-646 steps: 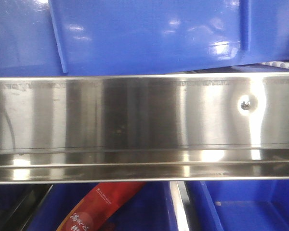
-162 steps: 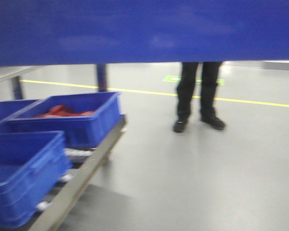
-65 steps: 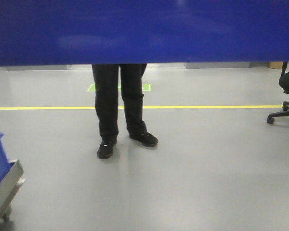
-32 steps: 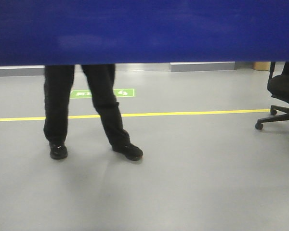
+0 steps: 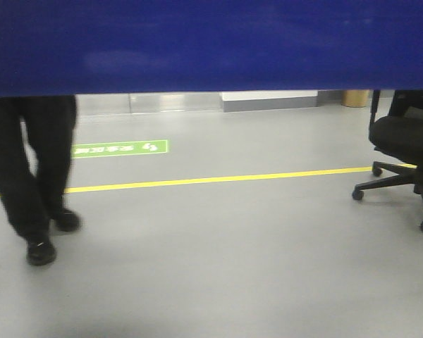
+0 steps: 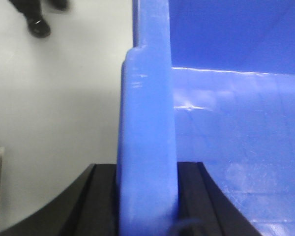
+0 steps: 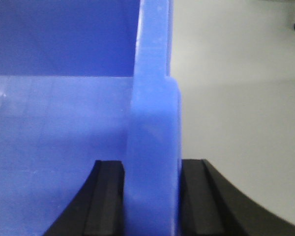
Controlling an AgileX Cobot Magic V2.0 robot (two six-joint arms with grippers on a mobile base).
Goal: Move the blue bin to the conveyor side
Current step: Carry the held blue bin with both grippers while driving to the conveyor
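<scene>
The blue bin is held up off the floor and fills the top of the front view as a wide blue band. My left gripper is shut on the bin's left rim, black fingers pressed on both sides of the wall. My right gripper is shut on the opposite rim in the same way. The bin's inner floor shows empty in the left wrist view. The conveyor side is out of view.
A person in black trousers and shoes stands at the left on the grey floor. A black office chair stands at the right. A yellow floor line and a green floor marking lie ahead.
The view has swung rightward: the steel rail and other blue crates left the frame, the person slid to the left edge, the chair came further in. Both grippers keep hold of the bin.
</scene>
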